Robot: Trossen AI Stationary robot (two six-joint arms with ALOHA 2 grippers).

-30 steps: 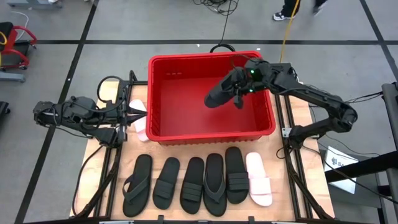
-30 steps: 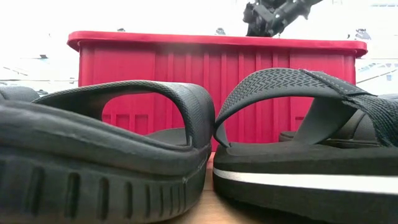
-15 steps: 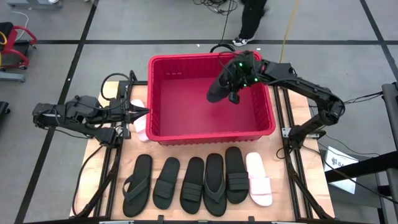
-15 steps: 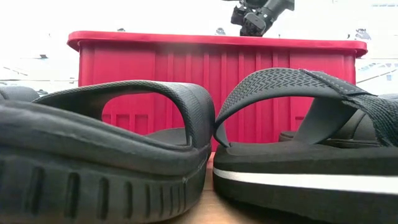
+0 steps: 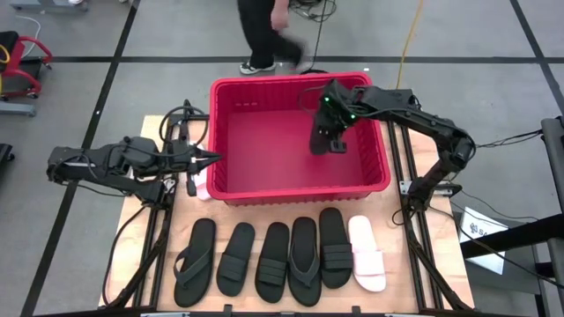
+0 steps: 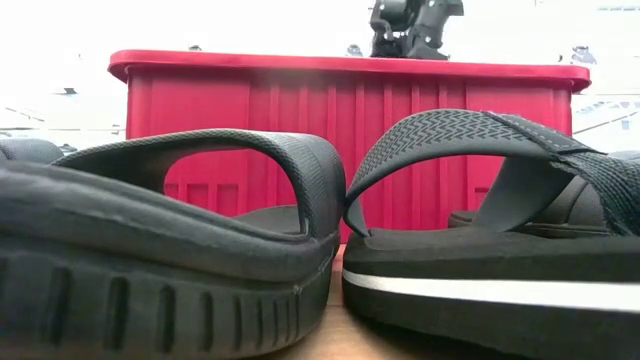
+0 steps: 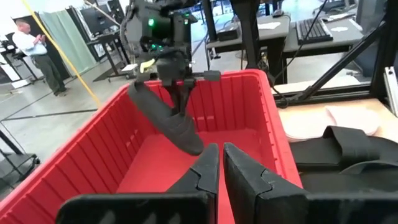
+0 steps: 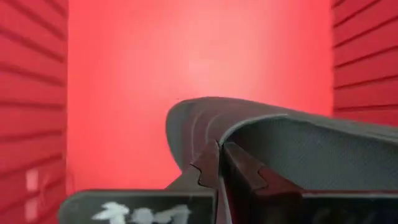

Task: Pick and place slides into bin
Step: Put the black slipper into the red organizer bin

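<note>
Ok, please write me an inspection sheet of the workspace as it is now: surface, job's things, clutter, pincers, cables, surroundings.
Surface: wooden table, bare at its corners.
Job's things: red bin at the table's far side, no slide resting on its floor yet; six slides in a row in front of it, five black and one pale; one pale slide beside the bin's left wall.
Clutter: nothing seen.
Pincers: right pincer over the bin, shut on a black slide that hangs tilted; left pincer at the bin's left rim, nearly shut, holding nothing.
Cables: black loops by the left arm; yellow cable hanging behind the bin.
Surroundings: a person walking behind the bin.
</note>
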